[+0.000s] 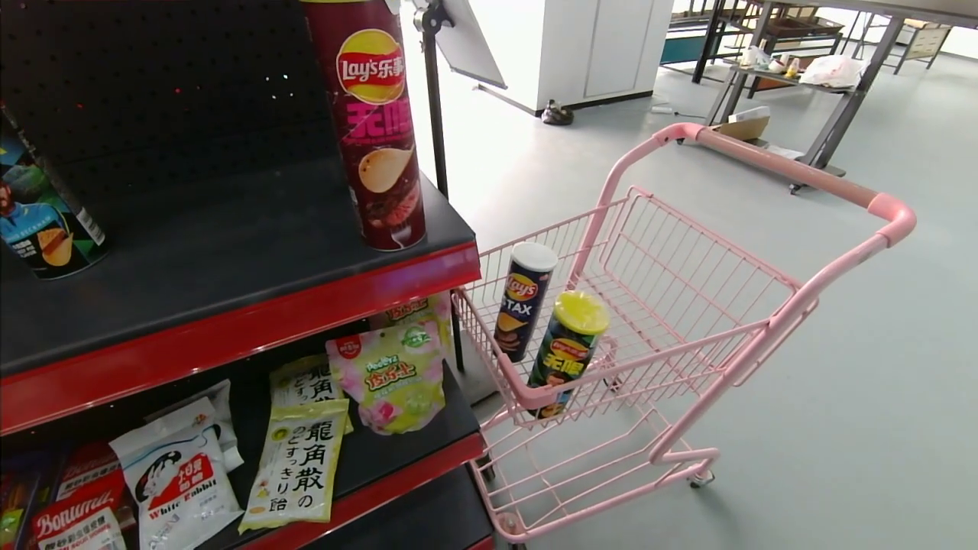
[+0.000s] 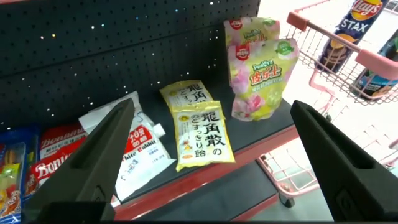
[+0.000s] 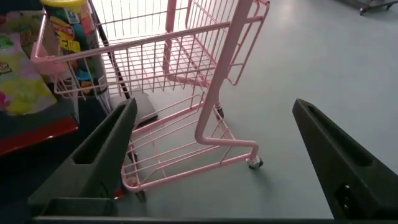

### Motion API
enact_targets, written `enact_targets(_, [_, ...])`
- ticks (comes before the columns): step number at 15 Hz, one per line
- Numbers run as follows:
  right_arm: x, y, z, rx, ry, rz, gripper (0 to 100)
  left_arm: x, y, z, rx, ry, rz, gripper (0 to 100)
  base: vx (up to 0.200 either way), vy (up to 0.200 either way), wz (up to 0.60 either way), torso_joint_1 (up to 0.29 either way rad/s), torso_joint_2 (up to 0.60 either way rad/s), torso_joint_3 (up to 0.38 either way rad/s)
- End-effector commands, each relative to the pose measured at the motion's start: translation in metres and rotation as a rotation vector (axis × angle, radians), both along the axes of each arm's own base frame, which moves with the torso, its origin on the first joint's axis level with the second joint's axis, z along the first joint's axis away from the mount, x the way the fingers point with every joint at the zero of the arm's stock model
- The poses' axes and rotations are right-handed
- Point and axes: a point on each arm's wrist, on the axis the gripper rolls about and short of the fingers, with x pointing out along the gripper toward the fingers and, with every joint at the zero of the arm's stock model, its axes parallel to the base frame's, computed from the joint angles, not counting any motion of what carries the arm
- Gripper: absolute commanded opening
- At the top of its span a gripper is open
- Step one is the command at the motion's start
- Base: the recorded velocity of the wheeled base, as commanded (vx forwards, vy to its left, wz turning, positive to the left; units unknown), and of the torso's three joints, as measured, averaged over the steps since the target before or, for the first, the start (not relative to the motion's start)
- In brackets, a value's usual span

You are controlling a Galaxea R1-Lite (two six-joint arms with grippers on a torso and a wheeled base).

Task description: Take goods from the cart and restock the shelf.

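In the pink cart (image 1: 764, 325) stand two chip cans: a dark blue can with a white lid (image 1: 523, 302) and a green-black can with a yellow lid (image 1: 569, 351) near the cart's front corner. On the upper shelf board (image 1: 229, 267) stand a tall maroon chip can (image 1: 382, 122) and a dark can (image 1: 42, 221) at the far left. My left gripper (image 2: 212, 106) is open in front of the lower shelf's snack bags, holding nothing. My right gripper (image 3: 214, 102) is open low beside the cart (image 3: 211, 81), empty, and beyond it stands the yellow-lid can (image 3: 68, 31).
The lower shelf (image 1: 397, 458) holds yellow bags (image 2: 199, 127), a pink-green pouch (image 2: 258, 74) and white candy bags (image 2: 140, 155). A pegboard backs the shelf. Open grey floor (image 1: 840, 428) lies right of the cart, with tables and a white cabinet (image 1: 596, 46) farther back.
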Motion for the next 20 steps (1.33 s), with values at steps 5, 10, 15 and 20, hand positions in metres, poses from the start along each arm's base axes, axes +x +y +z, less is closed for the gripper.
enact_targets(5, [0.078,0.006,0.156,0.136,0.125,0.149,100,0.000,0.000,0.000,0.001,0.001,0.000,100,0.000,0.000,0.00,-0.006,0.03,0.019])
enact_targets(10, [0.183,0.045,0.099,0.121,0.346,0.349,100,0.000,0.000,0.000,0.001,0.000,0.000,100,0.000,0.000,0.00,0.000,0.00,0.000])
enact_targets(15, [0.240,0.081,0.056,0.110,0.423,0.504,100,0.000,0.000,0.000,0.001,0.001,0.000,100,0.000,0.000,0.00,0.000,0.00,0.000])
enact_targets(20, [0.260,0.106,0.048,0.084,0.450,0.601,100,0.000,0.000,0.000,0.003,0.001,0.000,100,0.000,0.000,0.00,0.000,0.00,0.000])
